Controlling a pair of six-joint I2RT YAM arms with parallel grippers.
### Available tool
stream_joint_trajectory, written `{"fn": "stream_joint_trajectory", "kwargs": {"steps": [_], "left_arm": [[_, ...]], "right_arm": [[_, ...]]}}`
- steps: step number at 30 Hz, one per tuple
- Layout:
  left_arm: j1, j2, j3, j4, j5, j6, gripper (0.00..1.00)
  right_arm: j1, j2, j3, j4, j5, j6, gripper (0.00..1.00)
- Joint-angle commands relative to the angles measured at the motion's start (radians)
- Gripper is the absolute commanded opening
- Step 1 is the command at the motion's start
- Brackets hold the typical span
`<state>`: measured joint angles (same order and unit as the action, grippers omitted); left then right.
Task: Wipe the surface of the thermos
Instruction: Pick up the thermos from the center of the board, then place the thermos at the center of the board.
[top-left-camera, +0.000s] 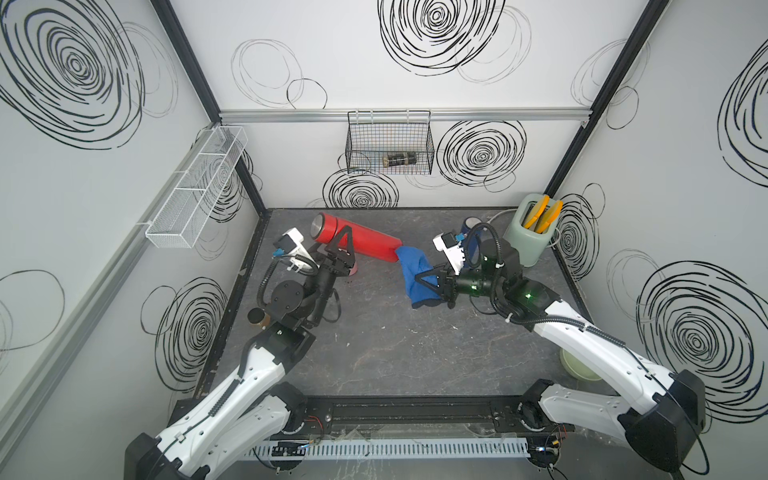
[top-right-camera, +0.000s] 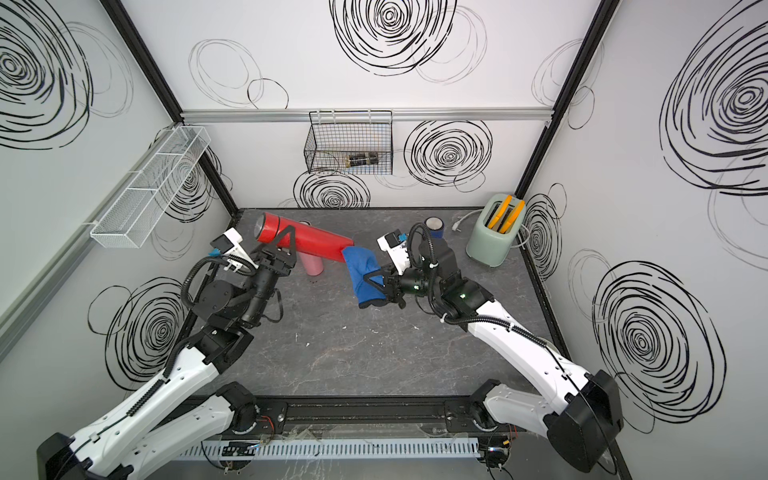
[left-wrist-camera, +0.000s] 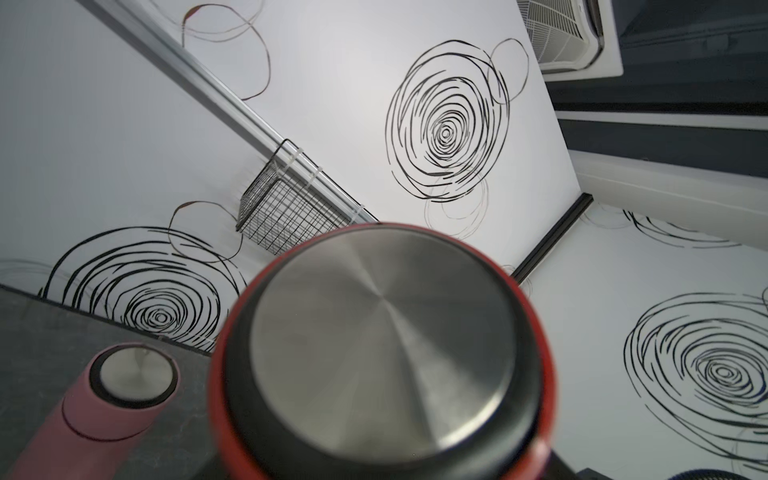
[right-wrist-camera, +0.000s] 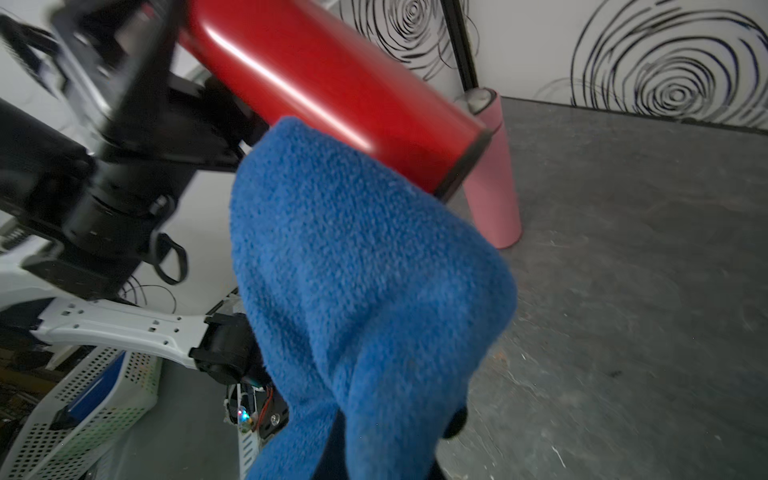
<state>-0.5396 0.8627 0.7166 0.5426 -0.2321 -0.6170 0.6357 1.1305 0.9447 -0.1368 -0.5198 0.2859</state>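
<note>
I judge the wipe is under way. My left gripper (top-left-camera: 341, 246) clamps the red thermos (top-left-camera: 370, 242) near its steel end, tilted above the bench (top-left-camera: 374, 353), upper centre in both top views. My right gripper (top-left-camera: 424, 279) pinches the blue cloth (top-left-camera: 409, 266), which touches the thermos's other end. Next, the cloth needs to slide along the barrel with light pressure.

White walls (top-left-camera: 353, 62) scrawled with black spirals (top-left-camera: 436, 25). Dark grey marbled tabletop (top-left-camera: 395, 353). Black wire basket (top-left-camera: 361, 141) on back rail (top-left-camera: 291, 115); white mesh shelf (top-left-camera: 183, 208) on left wall.
</note>
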Motion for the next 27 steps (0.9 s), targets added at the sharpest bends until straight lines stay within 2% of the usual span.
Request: {"fn": "stream_joint_trajectory", "kwargs": {"steps": [1,7,11,17,24,27], "left_arm": [[0.004,0.054,0.097,0.056,0.088,0.183,0.0],[-0.039,0.195,0.188,0.053,0.103,0.374,0.0],[-0.058,0.317,0.301,-0.019,0.124,0.48,0.0],[-0.056,0.468,0.389,-0.037,0.151,0.545,0.0],[-0.05,0.603,0.4,0.016,0.144,0.615,0.0],[-0.045,0.652,0.393,0.064,0.132,0.635,0.0]], "right_arm": [[0.004,-0.021,-0.068,-0.136,0.128,-0.08,0.0],[0.008,-0.023,-0.15,-0.141,0.207,-0.106,0.11],[0.02,0.008,-0.188,-0.136,0.236,-0.116,0.17],[0.055,0.09,-0.214,-0.124,0.255,-0.106,0.24],[0.101,0.161,-0.223,-0.095,0.27,-0.094,0.32],[0.115,0.182,-0.223,-0.092,0.276,-0.089,0.32]]}}
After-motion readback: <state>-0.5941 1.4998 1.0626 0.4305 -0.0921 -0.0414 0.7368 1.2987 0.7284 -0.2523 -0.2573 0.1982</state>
